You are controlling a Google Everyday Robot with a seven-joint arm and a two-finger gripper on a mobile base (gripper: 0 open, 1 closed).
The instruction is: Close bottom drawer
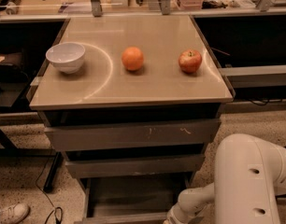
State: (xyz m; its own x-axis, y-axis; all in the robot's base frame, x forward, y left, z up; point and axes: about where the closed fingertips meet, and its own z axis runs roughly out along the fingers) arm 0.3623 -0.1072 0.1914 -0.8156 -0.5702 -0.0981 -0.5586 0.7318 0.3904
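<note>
1. Cabinet. A beige surface (pixel 147 85) tops a stack of 3 grey drawers. The top drawer (pixel 129 134) is the widest and carries scratch marks on its front. The middle drawer (pixel 133 166) sits just below it and is narrower.

2. Task item. The bottom drawer (pixel 133 192) is the lowest and narrowest of the 3. It stands pulled out toward the camera, with its shallow tray floor exposed. Its flat front lies along the lower frame edge.

3. Arm. The white robot arm (pixel 246 181) occupies the lower right corner. A slimmer wrist section (pixel 189 204) runs down and left from it and ends at the lower frame edge, just beside the right front corner of the bottom drawer.

4. Claw. The claw lies past that wrist section, below the lower frame edge, out of view. Whether it is released or clenched cannot be told.

5. Items on the surface, left to right: 1 white bowl (pixel 65 56), upright; 1 orange (pixel 132 58); 1 red apple (pixel 190 61). All 3 stand well apart.

6. Floor. A white shoe (pixel 12 213) and a black cable (pixel 53 213) lie at lower left.
</note>
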